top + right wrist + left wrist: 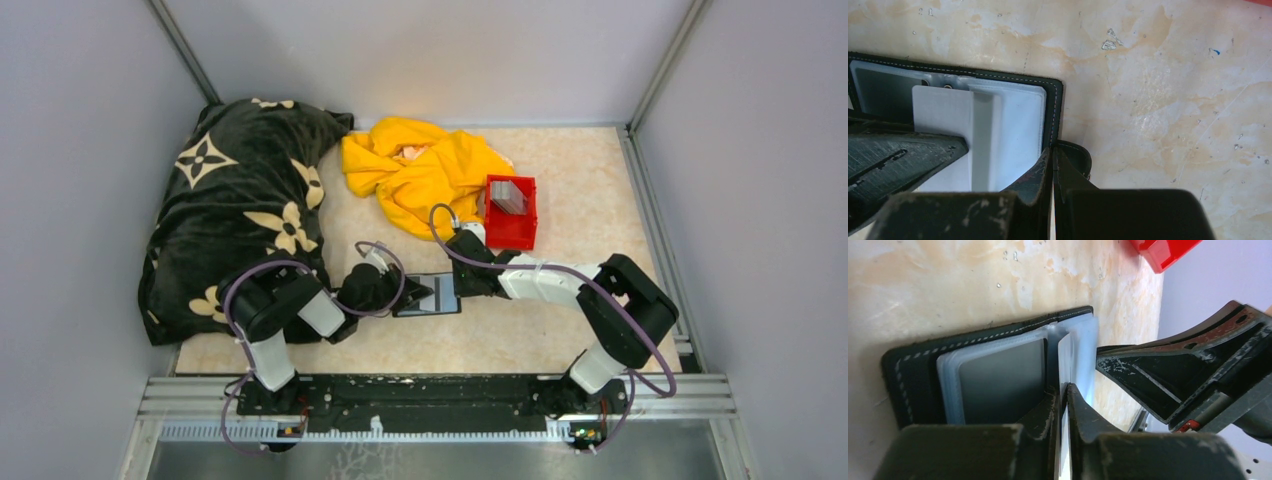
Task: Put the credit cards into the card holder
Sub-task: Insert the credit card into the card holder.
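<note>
We are losing the near half of the card holder (923, 375) behind the left pincer (1063, 389), which is pinching a pale sheet (1064, 357); we are failing to tell whether that sheet is a card or a sleeve leaf. Beyond and right of that pincer, the red bin (1163, 250) is running off the top edge. Just right of the right pincer (1052, 152), the snap tab (1080, 157) is hiding partly behind its fingers. In the overhead view the credit cards (508, 197), beyond the right pincer, are showing too small to count.
</note>
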`<state>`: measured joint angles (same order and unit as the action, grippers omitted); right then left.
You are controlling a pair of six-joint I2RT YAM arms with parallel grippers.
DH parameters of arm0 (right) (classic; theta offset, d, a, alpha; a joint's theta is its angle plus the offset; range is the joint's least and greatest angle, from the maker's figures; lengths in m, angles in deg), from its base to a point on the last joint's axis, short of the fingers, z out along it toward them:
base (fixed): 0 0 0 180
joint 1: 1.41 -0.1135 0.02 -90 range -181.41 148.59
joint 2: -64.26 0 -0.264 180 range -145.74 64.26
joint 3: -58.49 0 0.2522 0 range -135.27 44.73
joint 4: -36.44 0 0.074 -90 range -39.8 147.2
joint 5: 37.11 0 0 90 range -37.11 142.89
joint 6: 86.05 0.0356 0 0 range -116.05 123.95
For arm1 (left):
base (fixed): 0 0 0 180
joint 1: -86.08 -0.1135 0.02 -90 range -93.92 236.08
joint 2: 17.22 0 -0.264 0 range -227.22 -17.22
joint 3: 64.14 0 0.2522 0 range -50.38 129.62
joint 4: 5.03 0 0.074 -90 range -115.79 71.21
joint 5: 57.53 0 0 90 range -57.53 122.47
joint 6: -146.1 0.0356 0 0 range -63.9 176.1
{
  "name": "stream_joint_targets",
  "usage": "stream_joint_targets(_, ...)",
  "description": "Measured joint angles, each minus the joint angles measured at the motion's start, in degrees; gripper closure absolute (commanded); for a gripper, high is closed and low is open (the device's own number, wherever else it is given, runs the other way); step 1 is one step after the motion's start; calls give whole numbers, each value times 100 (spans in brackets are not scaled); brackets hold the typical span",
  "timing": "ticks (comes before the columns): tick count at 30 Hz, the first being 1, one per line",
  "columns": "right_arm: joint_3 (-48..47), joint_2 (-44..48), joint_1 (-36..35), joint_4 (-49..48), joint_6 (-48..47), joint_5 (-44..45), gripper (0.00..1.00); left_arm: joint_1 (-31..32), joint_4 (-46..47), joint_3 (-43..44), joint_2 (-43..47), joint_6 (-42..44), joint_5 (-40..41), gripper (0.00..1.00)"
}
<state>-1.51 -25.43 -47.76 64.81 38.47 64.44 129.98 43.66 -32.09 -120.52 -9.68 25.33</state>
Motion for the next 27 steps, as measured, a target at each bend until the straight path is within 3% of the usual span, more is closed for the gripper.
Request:
stream_joint_targets(10,-2,-7,0,-2,0,-2,100,177,-647,295,243,120,37,54)
stream_joint_targets(22,-4,-9,0,-4,-2,-2,100,555,-3646,1410,1038,560,721,38)
stream_joint_targets(27,-4,-9,0,-7,-4,-4,100,662,-4419,1764,1080,671,953,32)
